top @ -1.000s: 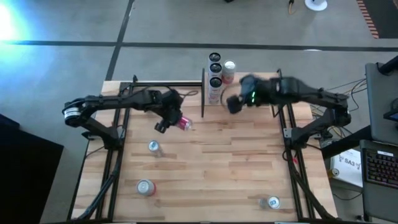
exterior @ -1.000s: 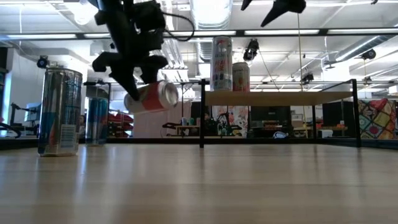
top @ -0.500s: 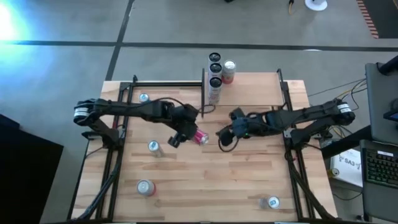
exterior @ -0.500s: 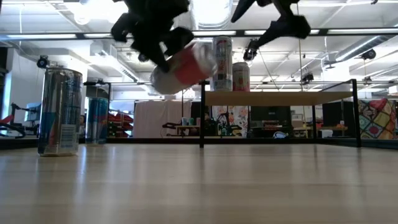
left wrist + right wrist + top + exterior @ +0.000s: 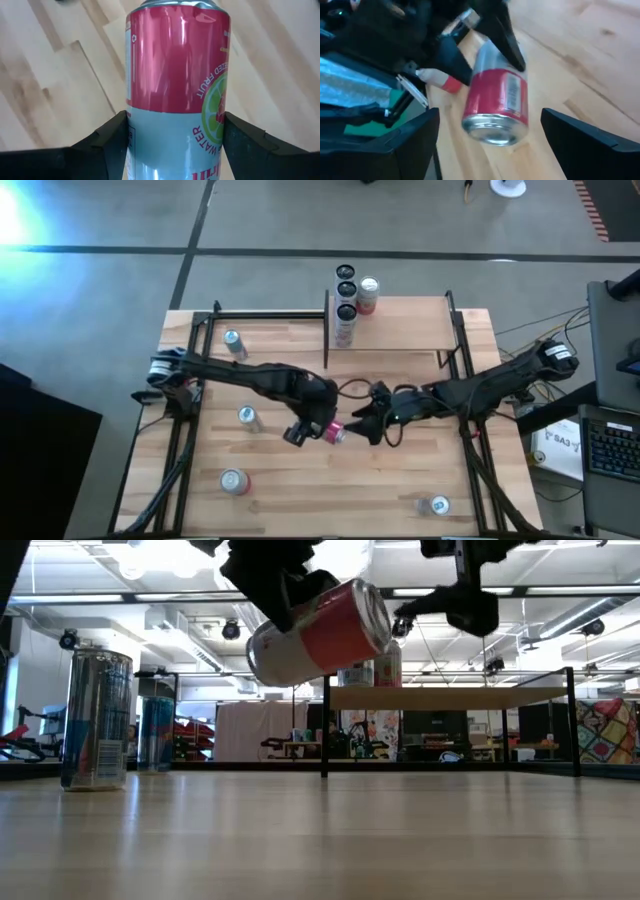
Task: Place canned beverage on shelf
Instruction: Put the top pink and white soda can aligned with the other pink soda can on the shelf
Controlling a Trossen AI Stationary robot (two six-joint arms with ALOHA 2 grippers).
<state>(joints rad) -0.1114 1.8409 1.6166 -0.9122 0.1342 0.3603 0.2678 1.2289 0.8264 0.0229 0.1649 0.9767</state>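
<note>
A canned beverage (image 5: 332, 431), red at one half and pale blue at the other, hangs above the middle of the table with my left gripper (image 5: 316, 429) shut on it. My right gripper (image 5: 362, 425) stands open just to its right, pointing at the can's red end (image 5: 495, 125); its fingers (image 5: 405, 145) stay apart from the can. The shelf (image 5: 400, 332), a pale wood panel in black rods, stands at the far edge. Three tall cans (image 5: 346, 290) and a red-and-white can (image 5: 368, 292) stand by its left end. My left gripper pinches the can's pale blue half (image 5: 150, 145) between its two fingers (image 5: 112, 140), one on each round side. The fingers slant down from above and lie across the can. The can is clear of the table, tilted (image 5: 320, 632), red end toward my right gripper.
Loose cans stand on the butcher-block table: one far left (image 5: 233, 340), one left of centre (image 5: 246, 416), one near left (image 5: 233, 481), one near right (image 5: 437, 505). Black frame rods (image 5: 190, 440) run along both table sides.
My left gripper has carried the can from just left of centre toward the table's middle and near edge, rising a little and turning it. My right gripper has come down from beside the shelf, tipped nearly level, and moved toward the can's red end.
</note>
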